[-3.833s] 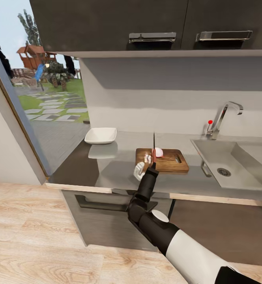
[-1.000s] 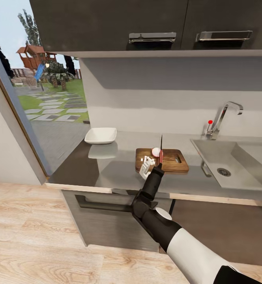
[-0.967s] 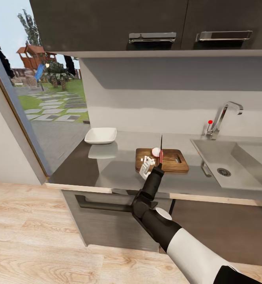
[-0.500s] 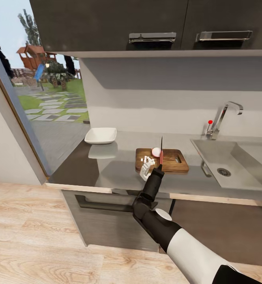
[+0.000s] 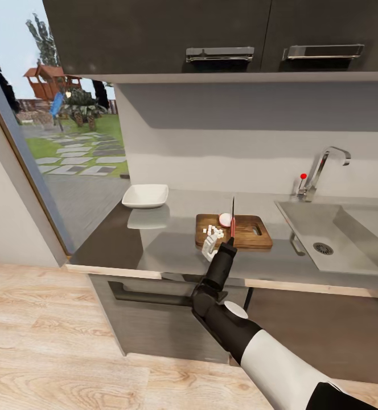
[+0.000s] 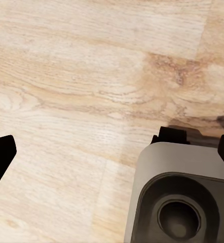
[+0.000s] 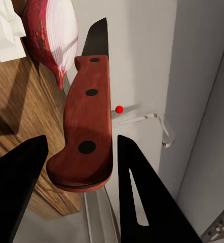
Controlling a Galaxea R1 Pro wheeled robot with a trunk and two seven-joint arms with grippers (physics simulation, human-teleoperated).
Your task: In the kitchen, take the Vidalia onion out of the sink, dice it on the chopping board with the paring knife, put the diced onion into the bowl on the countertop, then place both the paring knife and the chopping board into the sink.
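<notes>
While my right gripper (image 5: pixel 230 238) stands over the near edge of the chopping board (image 5: pixel 247 232), it is clamped on the paring knife (image 5: pixel 233 219), red handle between the two dark fingers (image 7: pixel 142 202) and the dark blade pointing forward toward the back wall. From the right wrist the knife's handle (image 7: pixel 88 131) fills the gap between my fingers, with its three rivets showing.

On the board, the remaining piece of onion (image 5: pixel 225 219) sits at the far edge, just beside the blade, its red skin and pale cut face clear from the wrist (image 7: pixel 56 35). A small heap of white diced pieces (image 5: pixel 213 231) lies on the board's end away from the sink (image 5: pixel 331 236). The slot handle hole is at the board's other end, nearest the sink.

The board rests on the countertop (image 5: pixel 155 245), between the sink and the white bowl (image 5: pixel 146 195); the bowl is well apart from it.

My left gripper (image 6: pixel 112 147) hangs over the wooden floor (image 6: pixel 81 66), fingers spread with nothing between them.
</notes>
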